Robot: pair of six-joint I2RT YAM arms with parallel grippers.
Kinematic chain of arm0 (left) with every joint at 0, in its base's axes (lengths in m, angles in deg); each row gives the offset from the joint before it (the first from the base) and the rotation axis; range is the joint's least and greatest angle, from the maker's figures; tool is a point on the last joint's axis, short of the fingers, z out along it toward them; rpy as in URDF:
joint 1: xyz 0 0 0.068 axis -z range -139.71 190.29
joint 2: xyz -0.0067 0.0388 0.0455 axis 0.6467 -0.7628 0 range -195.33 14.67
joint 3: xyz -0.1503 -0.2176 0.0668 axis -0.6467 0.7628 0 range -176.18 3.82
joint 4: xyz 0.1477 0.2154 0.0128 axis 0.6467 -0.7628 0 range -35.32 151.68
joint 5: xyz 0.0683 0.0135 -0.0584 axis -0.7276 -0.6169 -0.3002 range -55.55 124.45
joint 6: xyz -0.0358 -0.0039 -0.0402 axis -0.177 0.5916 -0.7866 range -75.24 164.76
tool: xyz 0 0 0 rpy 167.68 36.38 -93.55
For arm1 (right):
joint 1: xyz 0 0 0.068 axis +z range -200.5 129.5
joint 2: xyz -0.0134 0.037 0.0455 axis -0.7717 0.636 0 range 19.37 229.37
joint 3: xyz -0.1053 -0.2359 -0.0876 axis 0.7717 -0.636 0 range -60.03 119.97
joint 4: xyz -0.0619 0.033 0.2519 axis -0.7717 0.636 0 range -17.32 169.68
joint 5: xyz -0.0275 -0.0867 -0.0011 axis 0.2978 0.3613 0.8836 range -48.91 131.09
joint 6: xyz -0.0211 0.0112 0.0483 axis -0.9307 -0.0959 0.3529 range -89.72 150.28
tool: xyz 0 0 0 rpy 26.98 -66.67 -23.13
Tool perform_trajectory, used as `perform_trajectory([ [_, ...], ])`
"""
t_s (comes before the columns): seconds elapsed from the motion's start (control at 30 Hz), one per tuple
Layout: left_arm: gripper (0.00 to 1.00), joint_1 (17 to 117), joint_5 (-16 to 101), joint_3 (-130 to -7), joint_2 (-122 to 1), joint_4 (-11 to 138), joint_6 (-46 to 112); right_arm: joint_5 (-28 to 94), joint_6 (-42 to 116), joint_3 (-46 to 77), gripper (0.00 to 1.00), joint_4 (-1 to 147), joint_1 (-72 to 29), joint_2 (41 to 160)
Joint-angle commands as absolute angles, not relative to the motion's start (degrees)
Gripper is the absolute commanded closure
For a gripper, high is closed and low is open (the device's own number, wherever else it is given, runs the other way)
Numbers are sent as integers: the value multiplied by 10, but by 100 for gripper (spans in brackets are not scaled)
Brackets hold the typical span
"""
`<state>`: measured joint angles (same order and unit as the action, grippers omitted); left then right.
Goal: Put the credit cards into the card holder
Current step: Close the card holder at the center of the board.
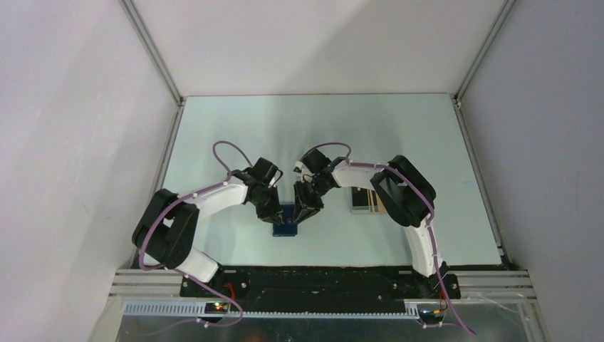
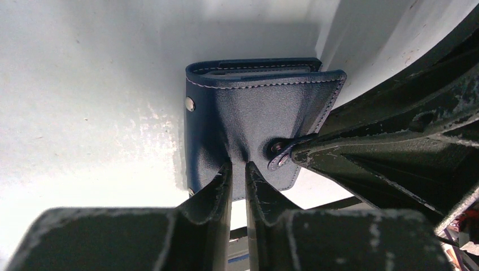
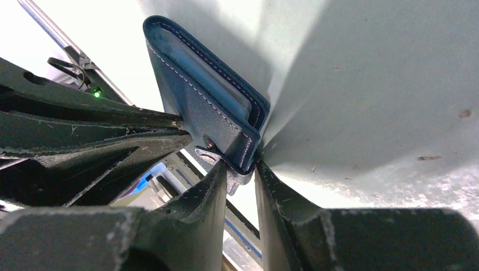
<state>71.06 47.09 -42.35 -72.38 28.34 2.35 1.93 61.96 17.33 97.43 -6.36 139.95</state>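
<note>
The navy-blue card holder [image 1: 285,228] lies on the table between the two grippers, folded, with white stitching. My left gripper [image 1: 274,215] is shut on its front flap, shown in the left wrist view [image 2: 238,169] below the holder's face [image 2: 254,113]. My right gripper [image 1: 304,212] is shut on the holder's corner by the pale snap clasp strap [image 3: 240,169]; the holder's open edge [image 3: 197,96] shows layered pockets. The right gripper's fingers [image 2: 395,152] reach the clasp [image 2: 279,153] in the left wrist view. No orange-yellow credit cards can be made out.
A clear case [image 1: 364,201] lies on the table right of the grippers, partly under the right arm [image 1: 402,189]. White enclosure walls surround the pale table [image 1: 313,128]. The arm bases and black rail [image 1: 313,281] run along the near edge.
</note>
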Motion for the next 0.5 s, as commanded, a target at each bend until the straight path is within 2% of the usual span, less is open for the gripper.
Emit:
perform_trajectory([
  [0.0, 82, 725, 475, -424, -745, 299, 31, 78, 622, 154, 71, 911, -58, 1372],
  [0.33, 82, 725, 473, -422, -742, 299, 31, 68, 634, 122, 68, 858, -68, 1342],
  [0.47, 82, 725, 474, -424, -742, 299, 31, 58, 640, 106, 64, 838, -72, 1331],
])
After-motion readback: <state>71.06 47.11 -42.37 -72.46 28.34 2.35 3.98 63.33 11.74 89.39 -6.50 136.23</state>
